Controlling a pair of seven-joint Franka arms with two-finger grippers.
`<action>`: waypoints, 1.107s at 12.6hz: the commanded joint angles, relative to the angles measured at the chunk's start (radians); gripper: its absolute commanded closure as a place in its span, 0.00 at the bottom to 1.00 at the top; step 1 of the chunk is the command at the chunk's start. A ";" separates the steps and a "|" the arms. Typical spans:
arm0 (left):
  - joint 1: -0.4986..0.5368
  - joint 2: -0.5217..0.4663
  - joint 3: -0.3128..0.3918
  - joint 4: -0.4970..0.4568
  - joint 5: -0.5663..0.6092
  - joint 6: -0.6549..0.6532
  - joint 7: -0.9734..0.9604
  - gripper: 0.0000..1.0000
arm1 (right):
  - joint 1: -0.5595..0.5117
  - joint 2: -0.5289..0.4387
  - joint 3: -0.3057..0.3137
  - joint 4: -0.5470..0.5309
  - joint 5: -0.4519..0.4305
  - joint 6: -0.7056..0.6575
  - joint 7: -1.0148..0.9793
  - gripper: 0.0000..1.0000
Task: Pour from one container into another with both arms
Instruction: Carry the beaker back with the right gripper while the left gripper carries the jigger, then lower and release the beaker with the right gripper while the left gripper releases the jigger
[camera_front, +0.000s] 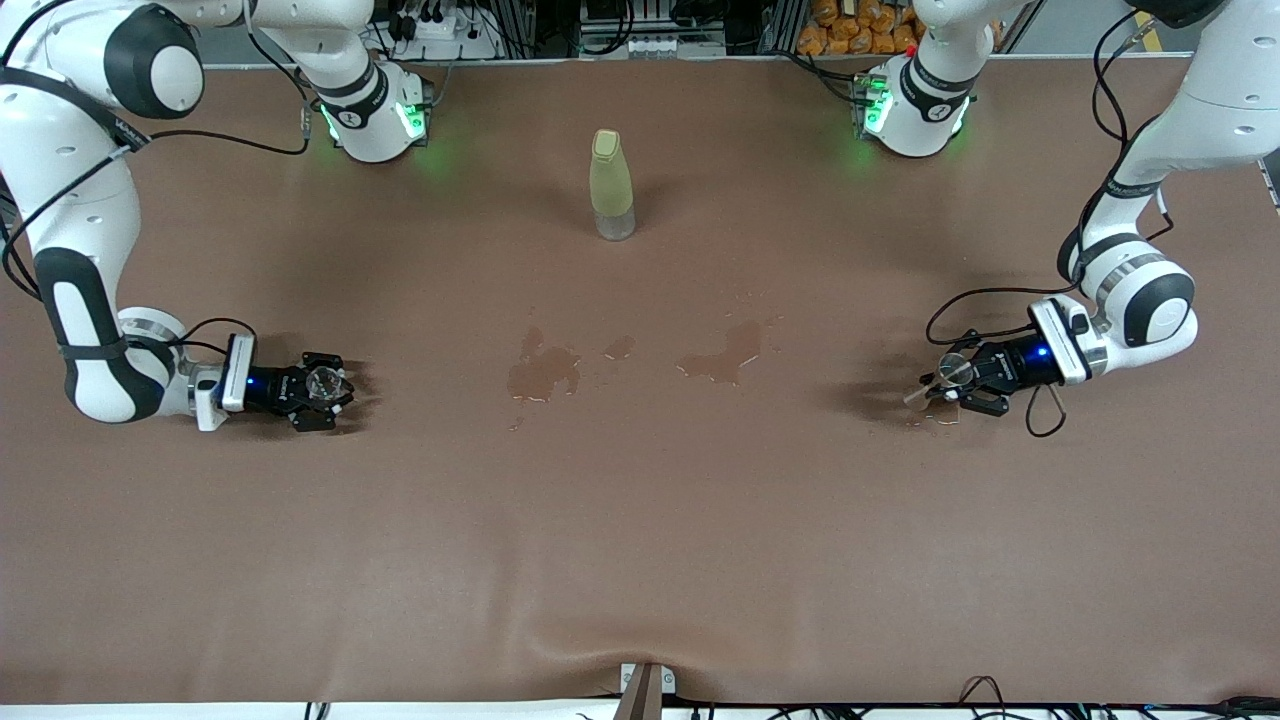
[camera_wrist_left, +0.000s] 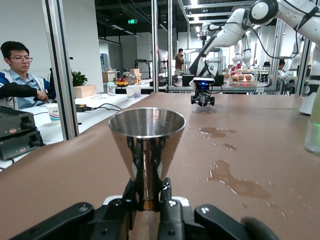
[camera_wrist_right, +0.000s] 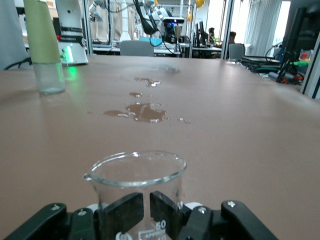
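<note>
The left gripper (camera_front: 948, 383), raised over the brown table's (camera_front: 640, 560) left-arm edge, clamps the small cone-shaped silver metal cup (camera_wrist_left: 146, 145); the right gripper (camera_front: 322, 388), low at the right-arm edge, clamps the small clear glass cup (camera_wrist_right: 136, 187).

Even, bright overhead lighting covers the brown surface (camera_front: 640, 520), with soft dark shadows pooled directly beneath each pincer and green indicator glow spilling around both arm bases. Wet patches (camera_front: 545, 370) midway between the two pincers carry pale specular glints, and the metal cup (camera_wrist_left: 146, 145) in the left pincer (camera_wrist_left: 150, 200) mirrors its surroundings. In both wrist views the pincer fingers close to the lens are slightly soft, while the background halls are bright, with window glare in the right wrist view.
</note>
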 joint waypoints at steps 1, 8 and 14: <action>0.020 -0.015 0.005 -0.031 0.036 -0.003 0.011 1.00 | -0.025 0.022 0.015 0.024 -0.023 0.030 -0.090 1.00; 0.056 0.048 0.076 -0.038 0.098 -0.003 0.024 1.00 | -0.025 0.028 0.015 0.024 -0.021 0.067 -0.073 0.82; 0.083 0.089 0.078 -0.025 0.121 0.001 0.024 1.00 | -0.024 0.011 0.015 0.027 -0.021 0.067 -0.009 0.00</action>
